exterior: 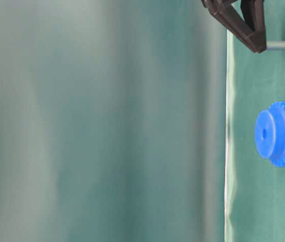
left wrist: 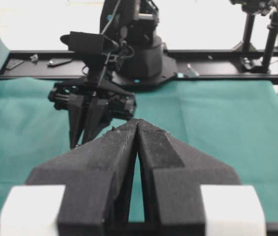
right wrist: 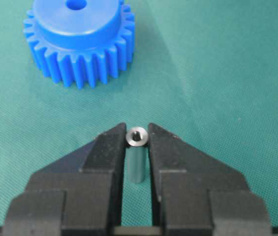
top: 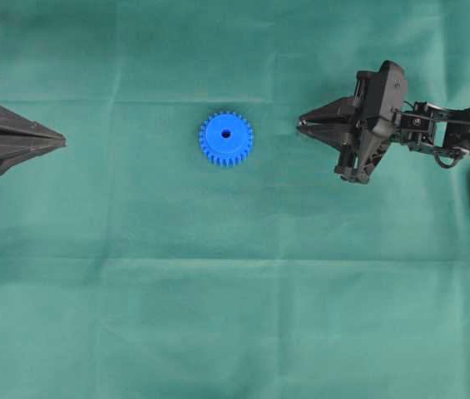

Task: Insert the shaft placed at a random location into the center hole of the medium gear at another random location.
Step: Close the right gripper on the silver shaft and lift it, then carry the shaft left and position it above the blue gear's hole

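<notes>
1. Overhead view: the medium gear (top: 226, 139) lies flat on the green cloth (top: 235, 316) just above the frame's centre, its center hole (top: 225, 133) facing up. The right gripper (top: 301, 126) points at it from the right, near but apart. The left gripper (top: 61, 143) sits at the left edge, tips together, well away from the work.

2. Table-level view: this picture is turned sideways. At the upper right the right gripper (exterior: 260, 46) has its tips closed on the shaft (exterior: 282, 45), which sticks out toward the cloth. The gear (exterior: 282, 133) sits at the right edge, hub outward.

3. Left wrist view: the left gripper (left wrist: 138, 123) has its fingers pressed shut with nothing between them, apparently parked while the other arm works.

4. Right wrist view: the jaws stand narrow, clamped on both sides of the shaft (right wrist: 137, 157), which stands upright with its end face visible. That upright grip suits lowering it straight into the hole. The gear (right wrist: 79, 42) waits at the upper left, hole (right wrist: 75, 4) unobstructed.
</notes>
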Controlling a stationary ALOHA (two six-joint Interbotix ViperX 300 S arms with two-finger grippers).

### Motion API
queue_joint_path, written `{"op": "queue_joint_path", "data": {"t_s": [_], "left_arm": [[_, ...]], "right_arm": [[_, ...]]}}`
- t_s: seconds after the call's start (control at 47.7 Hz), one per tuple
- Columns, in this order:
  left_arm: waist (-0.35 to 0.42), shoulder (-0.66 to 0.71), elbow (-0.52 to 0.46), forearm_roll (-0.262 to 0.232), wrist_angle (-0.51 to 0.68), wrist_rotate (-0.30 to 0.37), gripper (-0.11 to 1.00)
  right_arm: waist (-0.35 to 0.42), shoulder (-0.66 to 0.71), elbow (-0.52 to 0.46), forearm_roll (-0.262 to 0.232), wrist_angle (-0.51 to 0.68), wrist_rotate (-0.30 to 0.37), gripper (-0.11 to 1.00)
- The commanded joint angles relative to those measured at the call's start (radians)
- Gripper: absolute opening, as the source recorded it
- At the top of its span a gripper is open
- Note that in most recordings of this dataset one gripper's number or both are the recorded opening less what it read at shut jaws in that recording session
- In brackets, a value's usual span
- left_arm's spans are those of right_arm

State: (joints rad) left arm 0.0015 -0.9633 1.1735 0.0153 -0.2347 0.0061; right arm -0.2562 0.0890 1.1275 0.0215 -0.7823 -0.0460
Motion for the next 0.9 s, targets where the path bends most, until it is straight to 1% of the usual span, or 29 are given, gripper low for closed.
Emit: {"op": "queue_joint_path", "data": {"t_s": [0.0, 0.168, 0.294, 0.399, 0.483, 0.608, 0.881], "left_arm": [[0.0, 0.006, -0.021, 0.003, -0.008, 0.0, 0.0], [0.0, 0.006, -0.021, 0.003, -0.008, 0.0, 0.0], [0.0, 0.006, -0.021, 0.003, -0.008, 0.0, 0.0], [0.0, 0.006, -0.021, 0.003, -0.008, 0.0, 0.0], [0.0, 0.006, -0.023, 0.003, -0.008, -0.002, 0.0], [0.0, 0.006, -0.023, 0.003, -0.008, -0.002, 0.0], [0.0, 0.006, -0.021, 0.003, -0.008, -0.003, 0.0]], "right_arm": [[-0.006, -0.006, -0.011, 0.003, -0.006, -0.014, 0.14], [-0.005, -0.012, -0.012, 0.002, -0.006, -0.015, 0.14], [-0.006, -0.061, -0.008, 0.002, 0.005, -0.018, 0.14], [-0.006, -0.141, -0.012, 0.002, 0.061, -0.021, 0.14], [-0.005, -0.206, -0.018, 0.0, 0.132, -0.025, 0.14], [-0.005, -0.272, -0.015, -0.003, 0.201, -0.025, 0.14], [-0.005, -0.281, -0.009, -0.002, 0.207, -0.023, 0.14]]}}
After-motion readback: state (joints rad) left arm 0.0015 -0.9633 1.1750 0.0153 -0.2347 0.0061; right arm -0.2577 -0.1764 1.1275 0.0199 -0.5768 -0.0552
